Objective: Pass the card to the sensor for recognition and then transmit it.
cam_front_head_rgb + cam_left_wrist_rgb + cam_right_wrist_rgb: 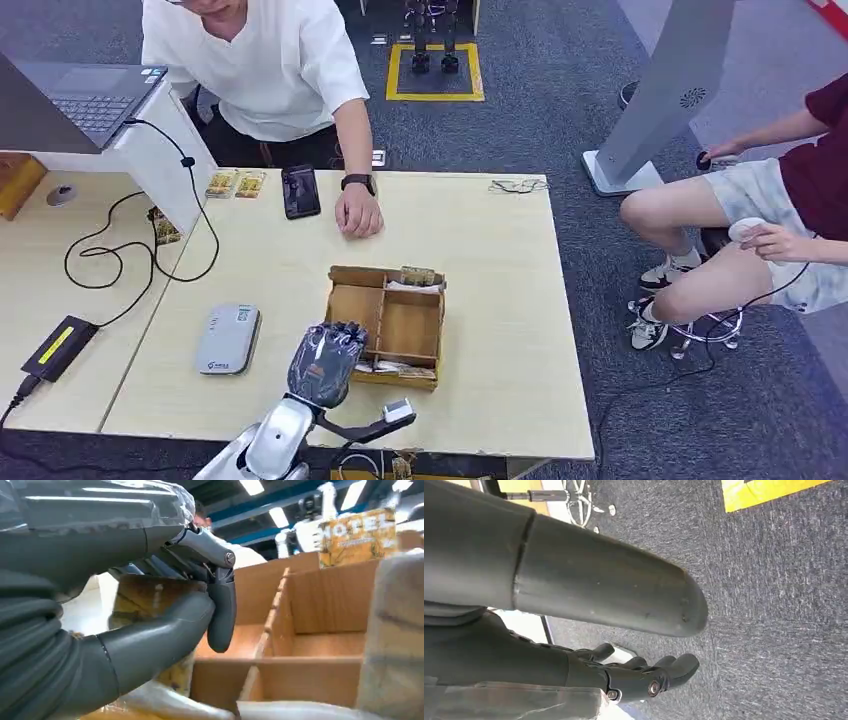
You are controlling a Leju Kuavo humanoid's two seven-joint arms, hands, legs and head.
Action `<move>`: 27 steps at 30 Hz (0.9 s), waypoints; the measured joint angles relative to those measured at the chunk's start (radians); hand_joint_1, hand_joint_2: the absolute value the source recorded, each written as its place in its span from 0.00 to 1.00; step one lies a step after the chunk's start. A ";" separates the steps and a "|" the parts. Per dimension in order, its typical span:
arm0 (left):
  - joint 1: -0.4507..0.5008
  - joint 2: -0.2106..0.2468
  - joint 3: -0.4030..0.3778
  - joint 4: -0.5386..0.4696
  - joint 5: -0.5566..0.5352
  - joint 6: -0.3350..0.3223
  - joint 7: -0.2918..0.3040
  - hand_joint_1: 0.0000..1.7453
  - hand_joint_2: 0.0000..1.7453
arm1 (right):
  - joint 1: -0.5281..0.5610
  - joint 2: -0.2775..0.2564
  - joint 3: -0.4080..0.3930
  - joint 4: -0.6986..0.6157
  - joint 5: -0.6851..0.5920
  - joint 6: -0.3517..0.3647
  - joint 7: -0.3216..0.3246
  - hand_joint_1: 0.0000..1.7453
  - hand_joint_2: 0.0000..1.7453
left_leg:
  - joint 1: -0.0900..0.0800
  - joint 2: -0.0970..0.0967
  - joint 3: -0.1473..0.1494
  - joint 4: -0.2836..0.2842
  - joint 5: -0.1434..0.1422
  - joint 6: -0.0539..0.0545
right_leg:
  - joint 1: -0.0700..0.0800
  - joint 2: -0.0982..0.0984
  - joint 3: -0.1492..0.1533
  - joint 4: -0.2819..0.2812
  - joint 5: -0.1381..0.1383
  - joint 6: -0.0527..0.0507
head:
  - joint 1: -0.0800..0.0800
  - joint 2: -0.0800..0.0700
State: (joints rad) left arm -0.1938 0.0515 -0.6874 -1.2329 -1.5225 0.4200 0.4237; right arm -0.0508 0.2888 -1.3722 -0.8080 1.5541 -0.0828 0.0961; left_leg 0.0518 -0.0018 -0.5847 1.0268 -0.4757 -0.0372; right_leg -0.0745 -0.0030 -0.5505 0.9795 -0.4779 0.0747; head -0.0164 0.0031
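Note:
A wooden divided box [384, 272] stands on the table in the head view, with cards along its far edge [418, 275] and its near edge [405, 369]. My left hand [325, 362] is at the box's near left corner. In the left wrist view that left hand [165, 605] pinches a brown-gold card [150, 597] between thumb and fingers, beside the box's compartments [320, 600]. A card marked HOTEL [357, 535] stands at the box's far end. The grey sensor [228, 340] lies left of the box. My right hand [644, 675] hangs over carpet and holds nothing.
A person leans over the far table edge, one hand [358, 212] resting on the table beside a black phone [300, 190]. A laptop [90, 100], cables and a power adapter [58, 347] lie to the left. Another person [770, 215] sits at the right.

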 joint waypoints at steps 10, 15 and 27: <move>0.000 0.033 0.000 -0.051 0.000 0.038 0.043 1.00 1.00 | 0.000 0.000 0.000 0.000 0.005 -0.006 -0.014 0.00 0.00 | 0.000 0.000 0.000 0.000 0.000 0.000 | 0.000 0.000 0.000 0.000 0.000 0.000 | 0.000 0.000; 0.001 0.042 0.000 -0.055 0.000 0.043 0.046 1.00 1.00 | 0.000 0.000 0.000 0.000 0.016 -0.006 -0.017 0.00 0.00 | 0.000 0.000 0.000 0.000 0.000 0.000 | 0.000 0.000 0.000 0.000 0.000 0.000 | 0.000 0.000; 0.000 0.052 0.000 -0.056 0.000 0.082 0.027 1.00 1.00 | 0.000 0.000 0.000 0.005 0.018 -0.008 -0.024 0.00 0.00 | 0.000 0.000 0.000 0.000 0.000 0.000 | 0.000 0.000 0.000 0.000 0.000 0.000 | 0.000 0.000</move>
State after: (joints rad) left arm -0.1935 0.1038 -0.6878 -1.2890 -1.5225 0.5016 0.4510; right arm -0.0507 0.2888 -1.3722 -0.8030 1.5724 -0.0908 0.0717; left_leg 0.0519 -0.0018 -0.5848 1.0268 -0.4757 -0.0372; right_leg -0.0745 -0.0031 -0.5508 0.9795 -0.4779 0.0747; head -0.0164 0.0031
